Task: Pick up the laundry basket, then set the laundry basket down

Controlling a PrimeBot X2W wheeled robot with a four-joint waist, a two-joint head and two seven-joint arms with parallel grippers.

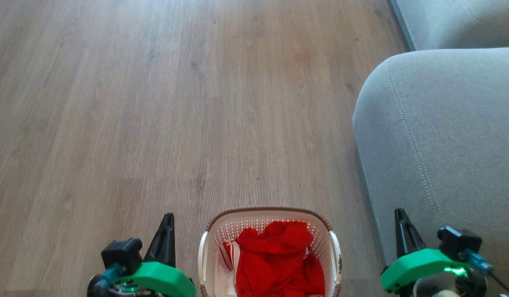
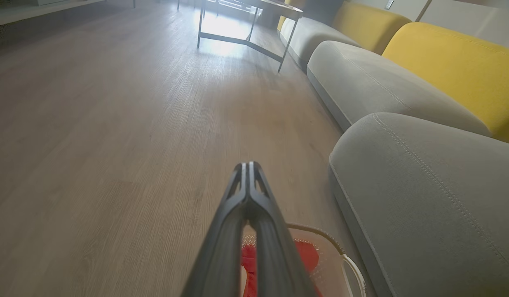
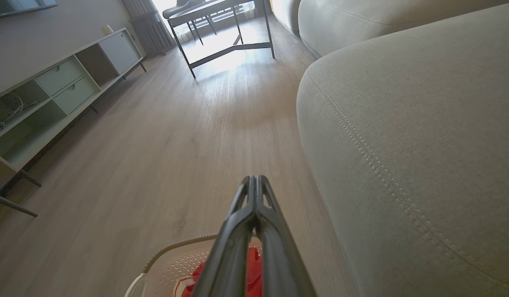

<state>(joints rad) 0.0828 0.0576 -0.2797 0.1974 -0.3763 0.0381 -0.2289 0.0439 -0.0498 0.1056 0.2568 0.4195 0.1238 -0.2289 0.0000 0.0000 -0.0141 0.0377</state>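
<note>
Head view, looking down on a pale wooden floor [image 1: 155,103]. At 6 o'clock, against the bottom edge, stands the laundry basket [image 1: 266,209]: white perforated plastic with a brown braided rim, cut off by the frame at its near end. A crumpled red cloth [image 1: 279,255] lies inside it, with something white beside the cloth. A white side handle [image 1: 202,255] shows at the basket's 9 o'clock and another at its 3 o'clock.

The left pincer [image 1: 168,216] sits at 7 o'clock, just beside the basket and apart from it. The right pincer [image 1: 399,212] sits at 5 o'clock, farther off, in front of a grey sofa [image 1: 439,144] that fills the 3 o'clock side. Both point towards 12 o'clock. In each wrist view the two dark fingers [image 2: 238,206] are pressed together with nothing between them, aimed out over bare floor, with the basket's far rim low at 6 o'clock.

Judging progress: the basket appears to rest on the floor, and neither pincer touches a handle or the rim. Nothing here shows a lift under way. Whether the pick-up is yet to begin or the basket has already been put down cannot be told. If it is yet to begin, both steps remain.
</note>
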